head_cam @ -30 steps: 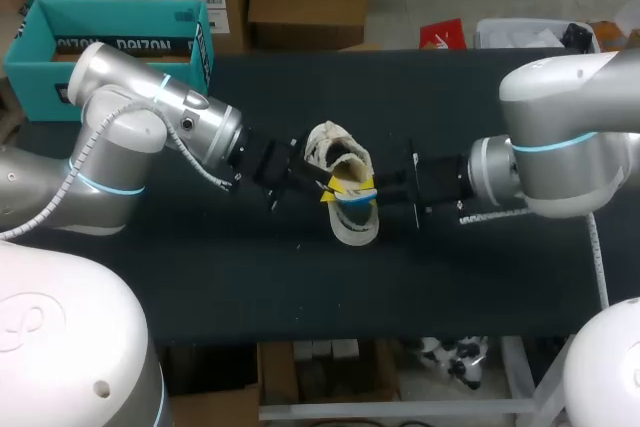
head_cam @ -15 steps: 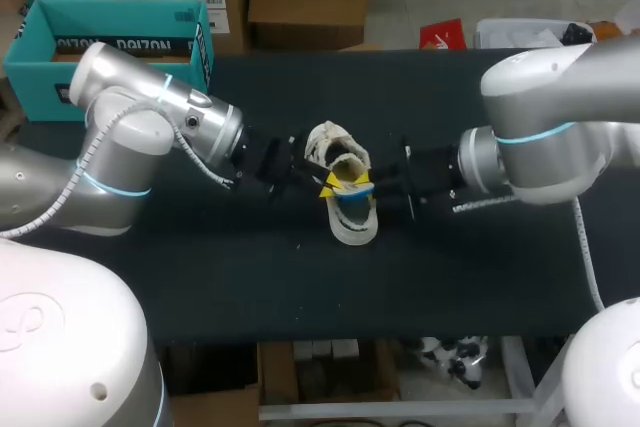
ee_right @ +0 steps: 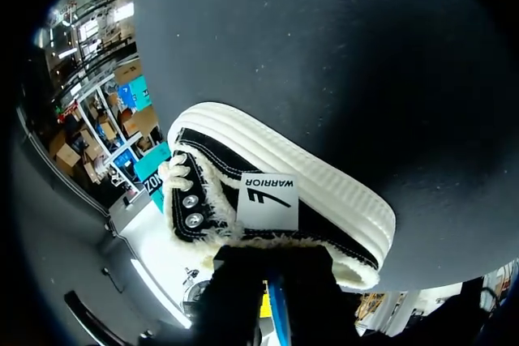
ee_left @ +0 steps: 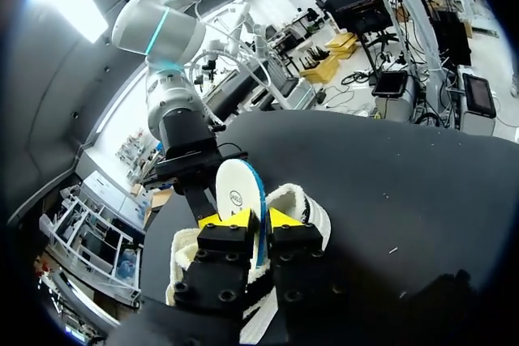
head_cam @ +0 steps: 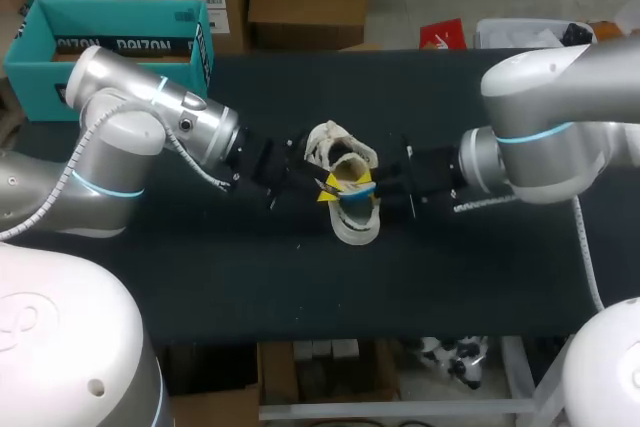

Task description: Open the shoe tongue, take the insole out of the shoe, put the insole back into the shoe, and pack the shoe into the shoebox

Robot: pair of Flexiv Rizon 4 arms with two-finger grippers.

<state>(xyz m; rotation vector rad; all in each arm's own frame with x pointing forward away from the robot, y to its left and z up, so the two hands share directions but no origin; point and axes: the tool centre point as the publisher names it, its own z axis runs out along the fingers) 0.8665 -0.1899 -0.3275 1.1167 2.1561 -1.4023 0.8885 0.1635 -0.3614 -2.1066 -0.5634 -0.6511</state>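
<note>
A white fleece-lined shoe [head_cam: 355, 222] with a black side lies in the middle of the black table [head_cam: 450, 277]. Its white insole [ee_left: 235, 192] with a blue edge stands upright out of the shoe's opening. My left gripper [ee_left: 258, 220] comes in from the left, its yellow tips pressed against the insole from both sides. From the far side my right gripper [ee_left: 195, 188] meets the same insole. In the right wrist view the shoe [ee_right: 268, 192] lies just ahead of the right gripper [ee_right: 272, 301], and the insole's blue edge [ee_right: 278, 313] runs between its fingers.
A teal shoebox [head_cam: 100, 47] stands open at the table's back left corner, behind my left arm. Bare table lies in front of the shoe and to the back right.
My right arm has moved left, closer to the shoe, and its gripper now sits at the insole. The left arm has shifted only slightly. The shoe has barely moved.
</note>
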